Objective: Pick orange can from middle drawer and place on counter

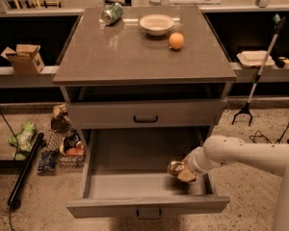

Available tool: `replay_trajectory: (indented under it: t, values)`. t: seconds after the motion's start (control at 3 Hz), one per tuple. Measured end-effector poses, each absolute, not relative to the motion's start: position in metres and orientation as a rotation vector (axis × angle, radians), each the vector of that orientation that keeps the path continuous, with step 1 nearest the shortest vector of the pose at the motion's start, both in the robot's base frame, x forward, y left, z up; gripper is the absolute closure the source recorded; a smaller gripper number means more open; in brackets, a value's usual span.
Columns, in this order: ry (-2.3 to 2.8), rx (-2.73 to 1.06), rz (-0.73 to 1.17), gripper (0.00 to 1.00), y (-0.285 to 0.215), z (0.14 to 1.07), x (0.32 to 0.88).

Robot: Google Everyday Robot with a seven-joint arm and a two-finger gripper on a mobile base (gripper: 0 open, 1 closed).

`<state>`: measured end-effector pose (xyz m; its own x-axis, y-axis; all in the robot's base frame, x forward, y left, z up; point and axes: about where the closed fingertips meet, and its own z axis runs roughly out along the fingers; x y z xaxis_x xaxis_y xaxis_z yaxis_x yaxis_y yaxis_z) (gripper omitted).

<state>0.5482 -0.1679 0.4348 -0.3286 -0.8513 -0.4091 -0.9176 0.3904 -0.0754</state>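
The middle drawer stands pulled open below the counter. My gripper reaches into the drawer's right side at the end of my white arm. It is shut on the orange can, a dented orange-gold can, and holds it slightly above the drawer floor near the right wall. The fingers are mostly hidden behind the can.
On the counter lie a green-and-silver can, a white bowl and an orange fruit. A narrower closed drawer sits above the open one. Bags and a wire basket lie on the floor at left. A grabber tool leans at right.
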Motion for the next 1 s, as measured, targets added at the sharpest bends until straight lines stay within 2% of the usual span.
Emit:
replay_trajectory:
  t: [0.67, 1.0]
  values:
    - [2.217, -1.598, 0.023, 1.0, -0.176, 0.521, 0.55]
    - [2.208, -1.598, 0.01, 1.0, -0.176, 0.528, 0.552]
